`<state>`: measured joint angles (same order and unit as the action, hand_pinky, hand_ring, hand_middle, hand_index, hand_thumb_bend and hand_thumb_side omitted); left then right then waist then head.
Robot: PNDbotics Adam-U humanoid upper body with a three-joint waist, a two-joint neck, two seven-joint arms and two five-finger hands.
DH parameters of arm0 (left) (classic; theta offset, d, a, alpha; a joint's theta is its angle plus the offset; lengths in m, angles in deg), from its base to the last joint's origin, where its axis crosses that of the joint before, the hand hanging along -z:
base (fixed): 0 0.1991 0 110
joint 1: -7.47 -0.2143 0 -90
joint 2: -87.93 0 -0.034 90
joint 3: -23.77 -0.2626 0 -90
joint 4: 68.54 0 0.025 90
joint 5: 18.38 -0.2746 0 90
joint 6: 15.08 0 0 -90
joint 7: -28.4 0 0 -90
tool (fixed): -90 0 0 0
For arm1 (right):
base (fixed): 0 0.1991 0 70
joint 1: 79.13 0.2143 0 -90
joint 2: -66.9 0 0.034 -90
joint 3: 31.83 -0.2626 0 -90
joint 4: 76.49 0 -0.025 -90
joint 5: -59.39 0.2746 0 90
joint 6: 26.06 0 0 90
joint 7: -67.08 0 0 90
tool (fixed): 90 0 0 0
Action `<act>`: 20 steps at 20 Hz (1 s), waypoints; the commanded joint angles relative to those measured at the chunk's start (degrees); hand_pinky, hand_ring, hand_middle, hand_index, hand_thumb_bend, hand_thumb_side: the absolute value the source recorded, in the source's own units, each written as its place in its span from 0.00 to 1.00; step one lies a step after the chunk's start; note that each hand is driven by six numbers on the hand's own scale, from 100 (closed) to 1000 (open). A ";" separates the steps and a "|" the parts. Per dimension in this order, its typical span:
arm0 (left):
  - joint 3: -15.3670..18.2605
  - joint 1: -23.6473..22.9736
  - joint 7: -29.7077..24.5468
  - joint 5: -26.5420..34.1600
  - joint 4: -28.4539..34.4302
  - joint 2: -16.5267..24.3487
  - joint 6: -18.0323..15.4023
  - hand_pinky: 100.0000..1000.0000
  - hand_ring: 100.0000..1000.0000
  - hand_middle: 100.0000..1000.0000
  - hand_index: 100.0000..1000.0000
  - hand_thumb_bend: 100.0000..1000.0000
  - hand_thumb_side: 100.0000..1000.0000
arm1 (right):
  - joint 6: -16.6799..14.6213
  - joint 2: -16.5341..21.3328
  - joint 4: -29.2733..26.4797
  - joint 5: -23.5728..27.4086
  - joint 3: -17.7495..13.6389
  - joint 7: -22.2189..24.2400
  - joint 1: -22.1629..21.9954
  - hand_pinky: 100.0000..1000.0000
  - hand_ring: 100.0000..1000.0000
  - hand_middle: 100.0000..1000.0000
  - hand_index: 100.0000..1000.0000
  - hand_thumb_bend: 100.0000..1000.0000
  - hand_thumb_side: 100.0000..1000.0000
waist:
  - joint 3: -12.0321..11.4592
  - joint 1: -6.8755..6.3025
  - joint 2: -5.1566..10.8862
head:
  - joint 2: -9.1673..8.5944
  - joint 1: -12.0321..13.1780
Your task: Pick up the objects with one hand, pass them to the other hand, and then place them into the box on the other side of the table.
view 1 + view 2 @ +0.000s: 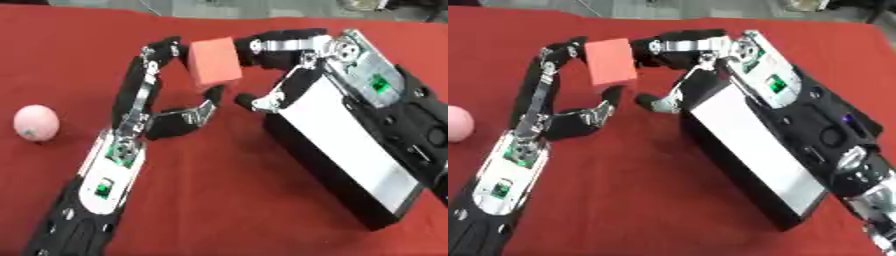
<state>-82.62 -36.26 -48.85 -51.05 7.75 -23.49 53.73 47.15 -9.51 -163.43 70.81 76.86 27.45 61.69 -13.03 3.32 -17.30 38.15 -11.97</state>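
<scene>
A salmon-red cube hangs above the red table between my two hands. My left hand reaches up from the lower left. Its long fingers lie against the cube's upper left edge and its thumb comes up under the cube's bottom, so the cube is pinched. My right hand comes in from the right. Its curled fingers touch the cube's right face, and its thumb is spread below, apart from the cube. A pink ball lies on the table at the far left.
The red table's far edge runs along the top, with grey floor beyond it. My right forearm, white and black, covers much of the table's right side. A black box with a white top shows in both views.
</scene>
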 commanded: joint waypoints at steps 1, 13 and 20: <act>2.95 -0.90 1.89 0.00 -1.49 4.45 2.50 0.90 0.55 0.36 0.51 0.00 0.24 | -3.60 1.24 -8.02 8.40 -3.06 1.59 1.89 1.00 1.00 1.00 1.00 0.00 0.03 | 0.13 0.12 1.22 | -0.46 0.07; 2.54 -0.64 1.52 0.23 -0.91 4.05 1.94 0.90 0.55 0.36 0.51 0.00 0.24 | -4.26 1.03 -7.66 7.95 -3.19 1.59 1.96 1.00 1.00 1.00 1.00 0.00 0.02 | 0.01 0.13 1.10 | -0.70 -0.06; 2.39 -0.58 1.30 -0.07 -0.70 4.06 1.53 0.89 0.55 0.36 0.51 0.00 0.23 | -5.08 1.07 -7.59 7.68 -3.85 1.59 1.95 1.00 1.00 1.00 1.00 0.00 0.01 | 0.00 0.09 1.10 | -0.91 -0.03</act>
<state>-80.21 -37.93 -47.52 -50.97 5.76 -19.64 55.56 45.17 -9.46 -170.11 78.34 73.92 26.36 62.74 -13.03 3.32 -17.30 38.08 -11.95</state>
